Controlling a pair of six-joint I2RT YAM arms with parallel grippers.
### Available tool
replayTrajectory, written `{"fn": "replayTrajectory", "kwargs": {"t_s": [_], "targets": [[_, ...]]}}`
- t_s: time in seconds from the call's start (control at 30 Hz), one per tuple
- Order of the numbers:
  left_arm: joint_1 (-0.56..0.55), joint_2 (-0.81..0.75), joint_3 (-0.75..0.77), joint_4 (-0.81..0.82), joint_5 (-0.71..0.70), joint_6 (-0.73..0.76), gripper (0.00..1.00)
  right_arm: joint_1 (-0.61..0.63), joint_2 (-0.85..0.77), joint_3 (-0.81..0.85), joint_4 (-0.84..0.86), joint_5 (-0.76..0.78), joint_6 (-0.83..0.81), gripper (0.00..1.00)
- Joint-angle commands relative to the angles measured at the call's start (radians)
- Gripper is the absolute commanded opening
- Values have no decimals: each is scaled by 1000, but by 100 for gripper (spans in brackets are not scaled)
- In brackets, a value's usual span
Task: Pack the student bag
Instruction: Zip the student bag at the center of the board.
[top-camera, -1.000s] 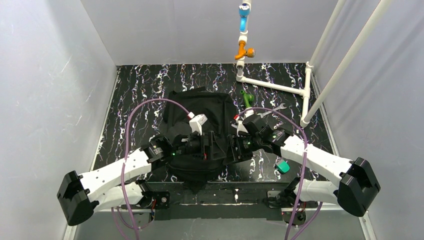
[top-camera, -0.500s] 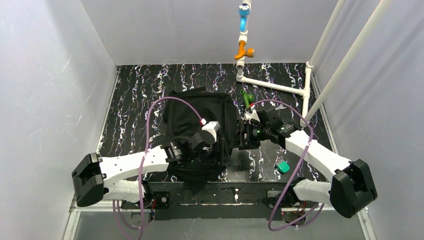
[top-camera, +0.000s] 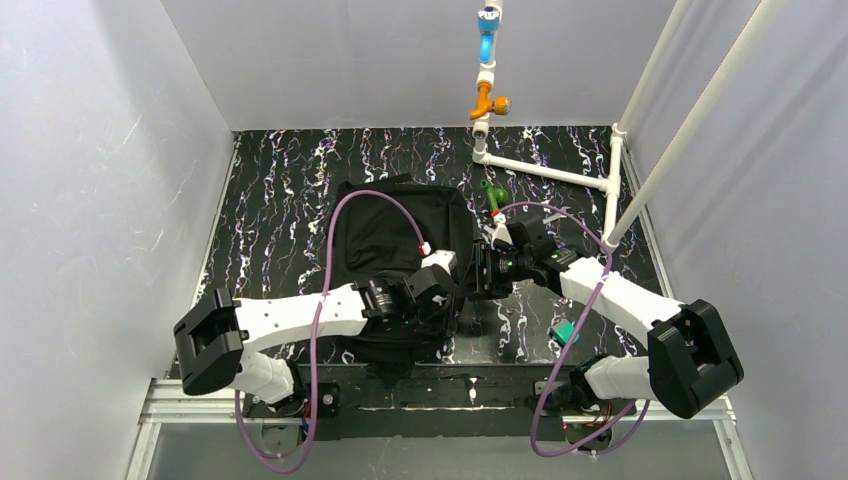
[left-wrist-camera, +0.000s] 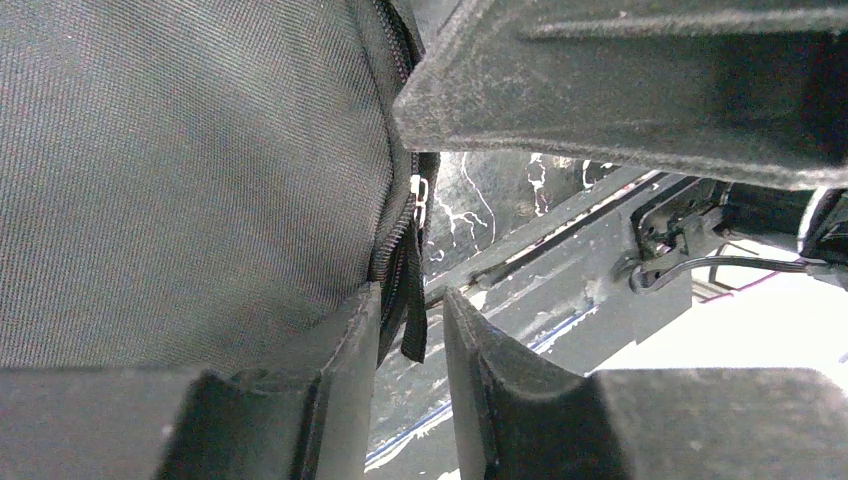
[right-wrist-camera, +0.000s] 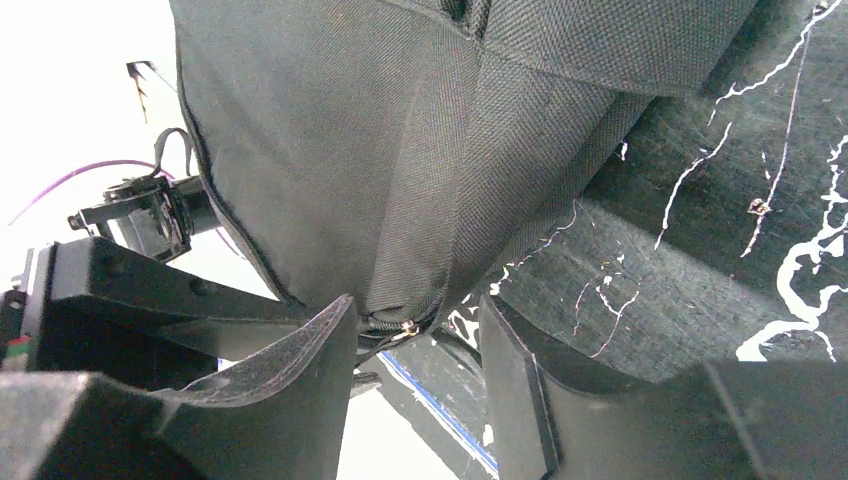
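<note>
The black backpack (top-camera: 390, 235) lies flat on the black, white-veined bench (top-camera: 280, 190). Both arms meet at its right edge. The left tool (top-camera: 452, 300) reaches across the bag's near part, and the right tool (top-camera: 474, 272) comes in from the right, just beside it. How their jaws stand cannot be made out from above. A green-handled item (top-camera: 491, 195) lies beyond the right wrist, near a white pipe frame (top-camera: 545, 172). A small green object (top-camera: 566, 331) sits by the right forearm.

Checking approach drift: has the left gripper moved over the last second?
Yes. The left gripper shifted right, toward the white pipe frame, to the student bag's right edge.
</note>
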Motion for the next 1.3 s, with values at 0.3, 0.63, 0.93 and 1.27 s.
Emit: {"fn": "replayTrajectory", "kwargs": {"t_s": [0.3, 0.63, 0.93, 1.27], "targets": [[-50, 75, 117, -145, -83, 36, 11, 3, -14, -24, 45, -22, -5, 54], [-52, 10, 110, -118, -24, 7, 0, 75, -12, -64, 108, 45, 51, 55], [-50, -51, 105, -209, -48, -57, 0, 84, 92, -10, 209, 274, 19, 1], [-51, -263, -54, -454, -118, -130, 0, 15, 395, 343, 151, 355, -229, 1]]}}
